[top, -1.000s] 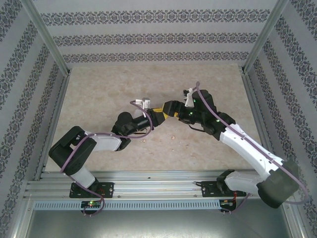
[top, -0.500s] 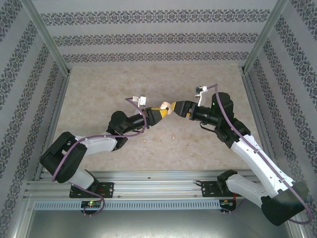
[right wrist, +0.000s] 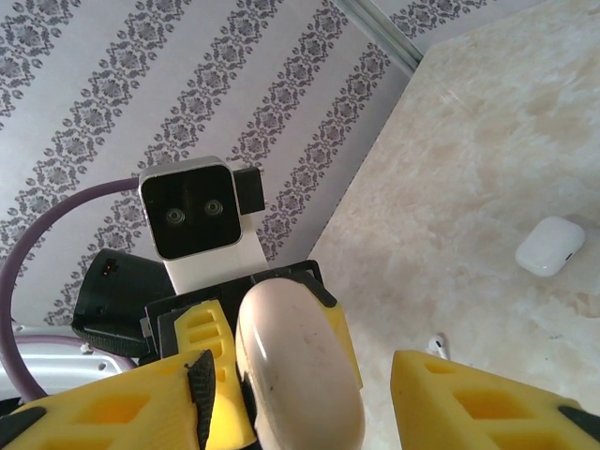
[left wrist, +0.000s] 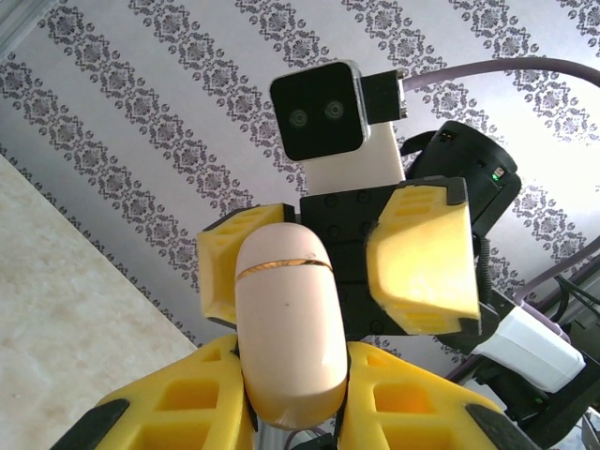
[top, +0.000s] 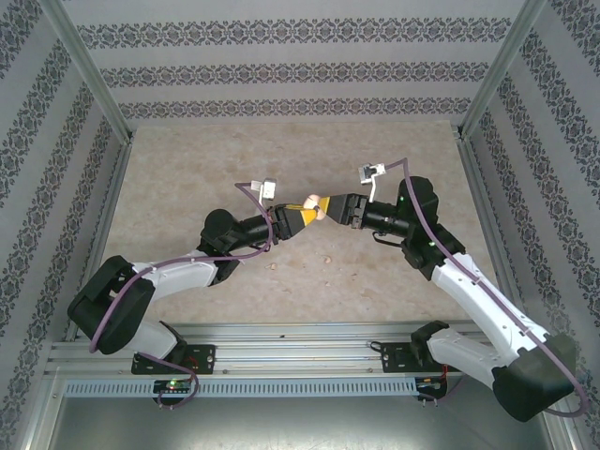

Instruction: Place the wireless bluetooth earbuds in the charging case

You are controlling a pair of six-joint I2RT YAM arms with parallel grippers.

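Observation:
My left gripper [top: 302, 216] [left wrist: 295, 380] is shut on the lower end of a tan rounded piece [top: 317, 208] [left wrist: 286, 309] with a thin gold seam, held above the table. My right gripper [top: 332, 205] [right wrist: 302, 375] faces it, open, with its yellow fingers [left wrist: 422, 258] on either side of the piece's free end [right wrist: 298, 361]. A gap shows between the piece and one of those fingers. The white charging case [right wrist: 550, 246] lies shut on the table. One white earbud [right wrist: 436, 347] lies on the table nearer to my right gripper.
The beige marbled table [top: 216, 169] is walled in by patterned panels [top: 300, 70] and metal posts. Both arms meet over the middle, and the aluminium rail [top: 300, 356] with the arm bases runs along the near edge.
The right arm swung its gripper round to face the left one and its jaws have narrowed around the tan piece's end. The left arm stretched a little further out, still gripping the piece.

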